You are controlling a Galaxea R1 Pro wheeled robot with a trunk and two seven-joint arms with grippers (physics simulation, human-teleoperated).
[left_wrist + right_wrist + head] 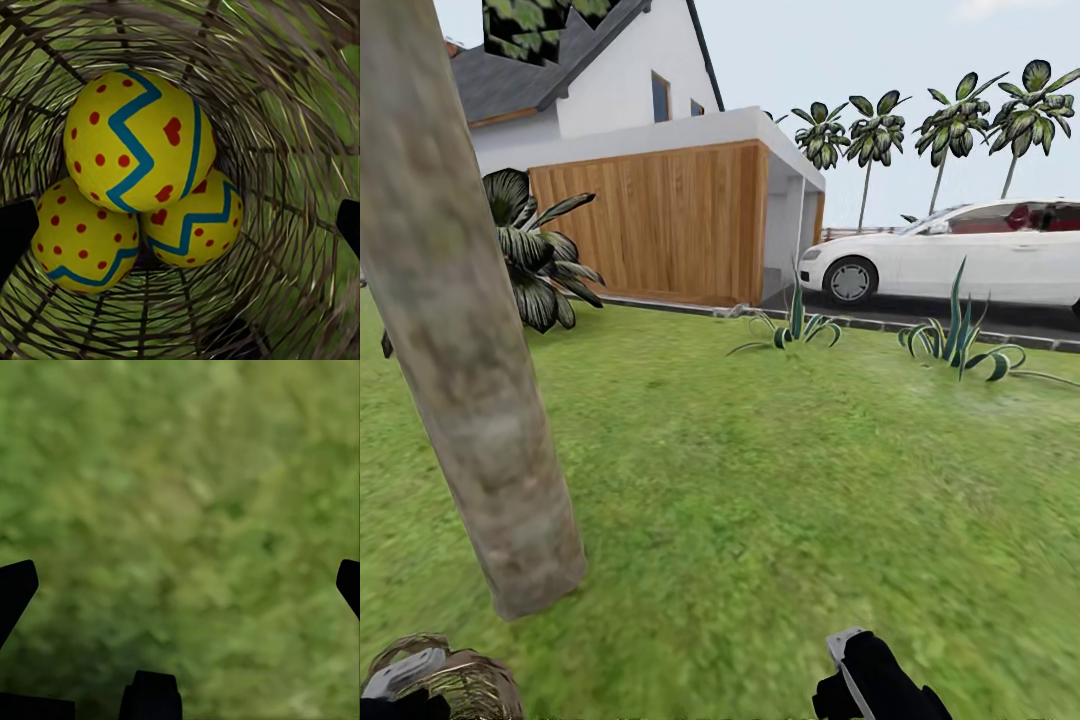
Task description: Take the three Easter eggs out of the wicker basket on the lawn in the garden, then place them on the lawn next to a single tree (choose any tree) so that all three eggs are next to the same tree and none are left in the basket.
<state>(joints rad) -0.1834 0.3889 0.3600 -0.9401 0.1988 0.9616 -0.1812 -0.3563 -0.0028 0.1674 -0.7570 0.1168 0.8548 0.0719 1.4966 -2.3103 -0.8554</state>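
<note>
Left wrist view looks straight down into the round brown woven-cane basket (300, 112), its thin strands crossing in an open lattice with green grass showing through the gaps. Three smooth yellow Easter eggs with blue zigzag bands and red dots (139, 142) lie packed together at the bottom, directly ahead of the left claw (180, 229). The largest-looking egg rests on top of the other two, touching both; it also carries red heart marks. The left claw's two black fingertips (15, 232) sit wide apart at the frame's edges, flanking the eggs and closing on nothing.

In the head view the basket shows as a tangle of cane at the left arm's end, just beside the foot of the thick mottled grey-brown tree trunk (470, 380), a rough straight column leaning slightly. The short green lawn (780, 480) spreads ahead of both claws.

The right claw (180, 585) hangs over bare, blurred grass, its dark fingers spread apart with nothing between them; its black-and-grey body appears low in the head view.

Beyond the lawn stand a wood-panelled garage (650, 220) of vertical boards, a white house with a grey roof (610, 90), a white car (960, 250), spiky green plants (960, 345) and slim palms (950, 130).
</note>
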